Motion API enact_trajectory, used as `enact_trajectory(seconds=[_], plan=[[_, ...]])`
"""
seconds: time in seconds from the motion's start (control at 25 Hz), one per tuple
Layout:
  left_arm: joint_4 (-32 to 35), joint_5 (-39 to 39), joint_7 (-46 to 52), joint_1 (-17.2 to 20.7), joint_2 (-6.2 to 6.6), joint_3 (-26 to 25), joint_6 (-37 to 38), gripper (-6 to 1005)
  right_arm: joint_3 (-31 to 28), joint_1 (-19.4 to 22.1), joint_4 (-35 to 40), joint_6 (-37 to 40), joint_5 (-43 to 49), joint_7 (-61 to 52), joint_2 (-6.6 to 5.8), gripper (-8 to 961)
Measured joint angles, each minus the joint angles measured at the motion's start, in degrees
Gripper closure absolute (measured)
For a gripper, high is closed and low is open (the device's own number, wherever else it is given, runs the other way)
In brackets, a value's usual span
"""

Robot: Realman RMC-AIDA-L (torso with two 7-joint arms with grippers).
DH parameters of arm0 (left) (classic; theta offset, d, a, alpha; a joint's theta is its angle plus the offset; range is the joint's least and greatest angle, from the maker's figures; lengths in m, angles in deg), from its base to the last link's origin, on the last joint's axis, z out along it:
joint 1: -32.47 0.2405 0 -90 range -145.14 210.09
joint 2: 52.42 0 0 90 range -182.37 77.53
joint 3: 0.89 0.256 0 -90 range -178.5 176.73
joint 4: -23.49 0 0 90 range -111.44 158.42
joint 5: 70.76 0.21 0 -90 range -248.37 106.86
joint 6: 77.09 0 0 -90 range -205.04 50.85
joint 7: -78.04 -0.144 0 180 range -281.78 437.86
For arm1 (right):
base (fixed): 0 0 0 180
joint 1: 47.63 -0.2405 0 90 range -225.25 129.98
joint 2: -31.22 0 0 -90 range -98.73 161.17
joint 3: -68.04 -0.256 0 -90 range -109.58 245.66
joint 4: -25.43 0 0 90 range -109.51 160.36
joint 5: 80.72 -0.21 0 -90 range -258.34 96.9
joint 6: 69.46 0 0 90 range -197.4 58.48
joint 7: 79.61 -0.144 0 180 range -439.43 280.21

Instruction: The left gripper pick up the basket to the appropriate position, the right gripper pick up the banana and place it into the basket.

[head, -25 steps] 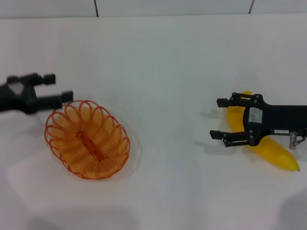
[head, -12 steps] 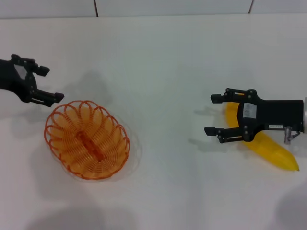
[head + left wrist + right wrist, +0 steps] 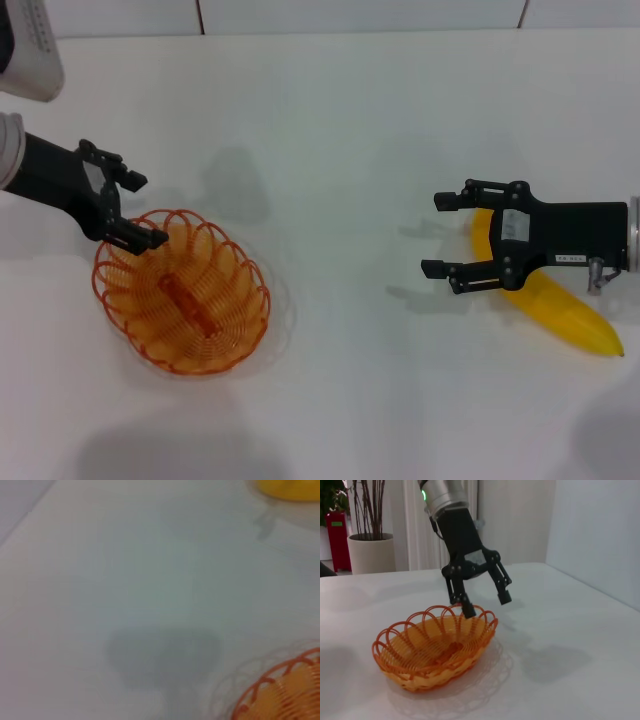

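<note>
Orange basket (image 3: 183,291), one banana (image 3: 556,305)

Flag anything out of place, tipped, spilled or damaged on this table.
Nothing stands out. The oval orange wire basket sits upright and empty, the open left gripper straddling its rim. The long yellow banana lies intact under the open right gripper.

Orange looped-wire basket (image 3: 182,291) is sitting on a plain white counter (image 3: 340,150), banana (image 3: 555,305) is showing bright yellow. Both the left gripper (image 3: 135,210) and the right gripper (image 3: 440,234) are looking black, each wearing a small white label.
</note>
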Motion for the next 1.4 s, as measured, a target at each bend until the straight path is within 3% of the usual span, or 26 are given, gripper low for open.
enact_trajectory(seconds=[0.44, 1.08, 1.4], plan=[[-3.16, 1.16, 0.31, -2.18, -0.03, 0.35, -1.09, 143, 0.00, -0.25, 0.00, -0.03, -0.01, -0.02, 0.00, 72], [-7.97, 4.60, 1.68, -4.58, -0.22, 0.20, -4.45, 481, 0.00, -0.48, -0.44, -0.17, -0.06, -0.01, 0.00, 73], [-8.01, 4.75, 2.40, -4.66, -0.38, 0.32, -4.46, 786, 0.00, -0.44, -0.44, -0.26, -0.14, -0.01, 0.00, 73]])
